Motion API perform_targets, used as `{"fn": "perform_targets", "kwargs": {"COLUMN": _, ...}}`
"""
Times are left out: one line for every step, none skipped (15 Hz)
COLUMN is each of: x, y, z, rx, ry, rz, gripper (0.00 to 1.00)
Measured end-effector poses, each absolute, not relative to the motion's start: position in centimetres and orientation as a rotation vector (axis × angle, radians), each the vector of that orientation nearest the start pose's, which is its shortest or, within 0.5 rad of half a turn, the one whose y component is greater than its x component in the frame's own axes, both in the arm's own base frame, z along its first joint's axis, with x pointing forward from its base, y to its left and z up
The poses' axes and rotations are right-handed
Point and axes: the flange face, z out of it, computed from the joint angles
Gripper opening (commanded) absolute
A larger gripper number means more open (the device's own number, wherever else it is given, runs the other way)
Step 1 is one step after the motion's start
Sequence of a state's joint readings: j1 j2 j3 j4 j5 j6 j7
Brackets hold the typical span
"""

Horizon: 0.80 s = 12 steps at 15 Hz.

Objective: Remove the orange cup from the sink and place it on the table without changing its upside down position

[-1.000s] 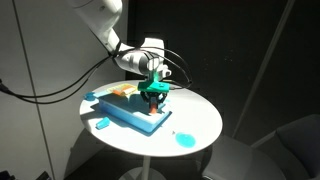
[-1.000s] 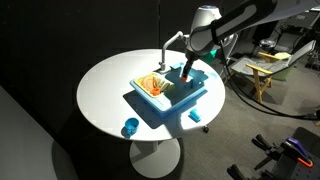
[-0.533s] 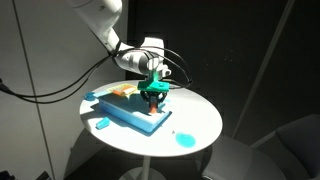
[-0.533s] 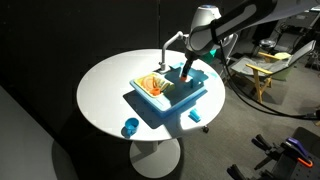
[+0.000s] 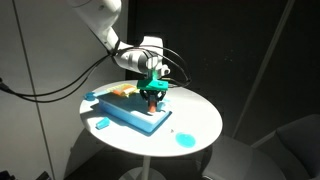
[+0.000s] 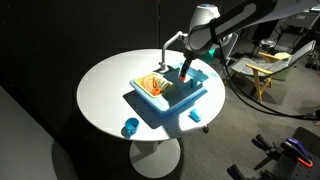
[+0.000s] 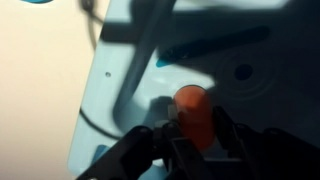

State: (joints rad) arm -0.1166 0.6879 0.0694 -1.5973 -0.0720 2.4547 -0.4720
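The light blue sink (image 5: 125,113) (image 6: 160,105) stands on the round white table (image 5: 205,118) (image 6: 105,85), its thin white faucet (image 6: 163,52) rising at one end. My gripper (image 5: 151,97) (image 6: 184,73) (image 7: 192,132) reaches down into the sink basin. In the wrist view the tiny orange cup (image 7: 192,112) sits between my two dark fingers, which press against its sides, over the pale blue basin floor (image 7: 250,75). The cup barely shows under the fingers in an exterior view (image 5: 150,104).
A small round blue dish (image 5: 184,139) (image 6: 129,127) lies on the table near its edge. Orange-tan items (image 6: 152,85) lie in the sink's other compartment. A small blue piece (image 6: 196,117) lies beside the sink. Dark cluttered room surrounds the table.
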Motion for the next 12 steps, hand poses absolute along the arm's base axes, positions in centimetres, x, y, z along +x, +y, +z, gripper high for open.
{"fn": "perform_targets", "kwargs": {"x": 71.2, "y": -4.0, "z": 24.6, "rx": -3.098, "ry": -0.723, "rz": -0.263, "gripper": 0.14}}
{"fn": "perform_targets", "kwargs": {"x": 71.3, "y": -3.8, "z": 24.7, "rx": -3.096, "ry": -0.726, "rz": -0.265, "gripper": 0.14}}
{"fn": "perform_targets", "kwargs": {"x": 71.3, "y": -3.7, "z": 24.8, "rx": -3.095, "ry": -0.729, "rz": -0.268, "gripper": 0.14}}
{"fn": "perform_targets", "kwargs": {"x": 71.3, "y": -3.5, "z": 25.0, "rx": -3.094, "ry": -0.732, "rz": -0.271, "gripper": 0.14}}
{"fn": "perform_targets", "kwargs": {"x": 71.3, "y": -3.4, "z": 25.1, "rx": -3.093, "ry": -0.736, "rz": -0.274, "gripper": 0.14}}
{"fn": "perform_targets", "kwargs": {"x": 71.3, "y": -3.2, "z": 25.2, "rx": -3.092, "ry": -0.739, "rz": -0.277, "gripper": 0.14}}
{"fn": "perform_targets", "kwargs": {"x": 71.4, "y": -3.1, "z": 25.4, "rx": -3.092, "ry": -0.742, "rz": -0.281, "gripper": 0.14}}
{"fn": "perform_targets", "kwargs": {"x": 71.4, "y": -2.9, "z": 25.5, "rx": -3.091, "ry": -0.746, "rz": -0.284, "gripper": 0.14}}
{"fn": "perform_targets", "kwargs": {"x": 71.4, "y": -2.8, "z": 25.6, "rx": -3.09, "ry": -0.749, "rz": -0.286, "gripper": 0.14}}
{"fn": "perform_targets", "kwargs": {"x": 71.4, "y": -2.6, "z": 25.7, "rx": -3.089, "ry": -0.752, "rz": -0.288, "gripper": 0.14}}
{"fn": "perform_targets", "kwargs": {"x": 71.4, "y": -2.5, "z": 25.8, "rx": -3.089, "ry": -0.754, "rz": -0.289, "gripper": 0.14}}
{"fn": "perform_targets", "kwargs": {"x": 71.4, "y": -2.4, "z": 25.8, "rx": -3.088, "ry": -0.756, "rz": -0.29, "gripper": 0.14}}
